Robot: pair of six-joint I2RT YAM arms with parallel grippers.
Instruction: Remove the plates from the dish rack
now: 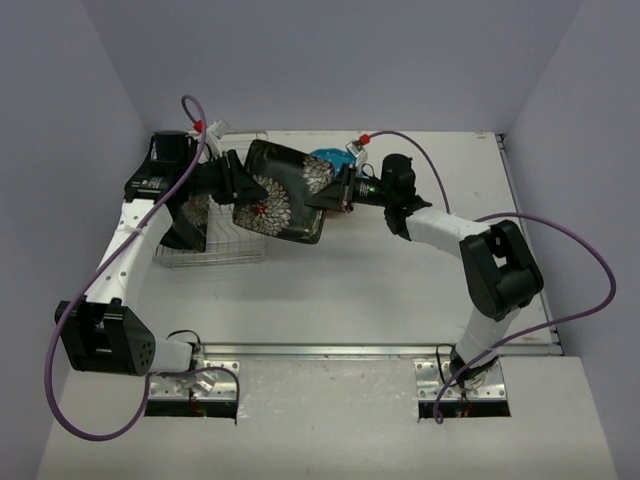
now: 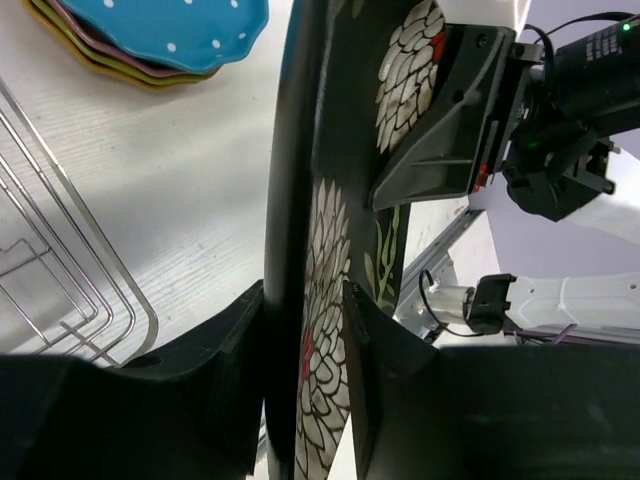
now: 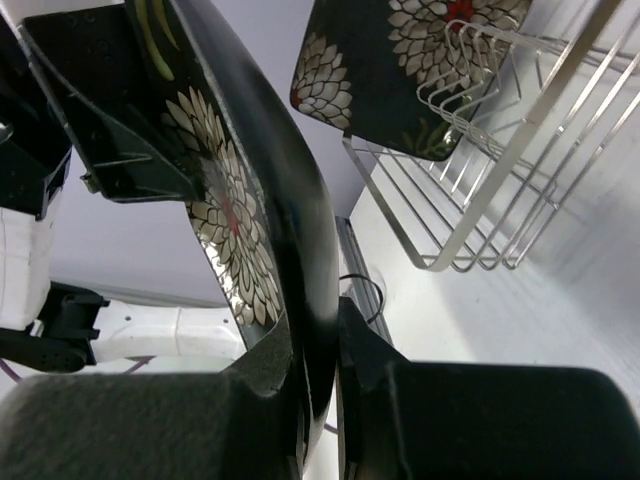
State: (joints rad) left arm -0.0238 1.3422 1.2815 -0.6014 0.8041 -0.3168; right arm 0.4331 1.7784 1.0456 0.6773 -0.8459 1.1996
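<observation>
A squarish black plate with white flowers [image 1: 285, 195] hangs tilted in the air above the table, just right of the dish rack [image 1: 215, 248]. My left gripper [image 1: 240, 190] is opening at its left edge, and the left wrist view [image 2: 305, 340] shows the rim between the fingers. My right gripper [image 1: 335, 195] is shut on its right edge, which the right wrist view [image 3: 320, 350] shows pinched. A second black flowered plate [image 3: 400, 60] stands in the rack [image 3: 500, 180]. A stack of scalloped plates [image 2: 160, 30], dotted blue on top, lies on the table.
The blue-topped stack [image 1: 328, 158] lies at the back of the table behind the held plate. The rack's wire side [image 2: 70, 290] is close under my left gripper. A metal rail [image 1: 380, 350] runs along the table's near edge.
</observation>
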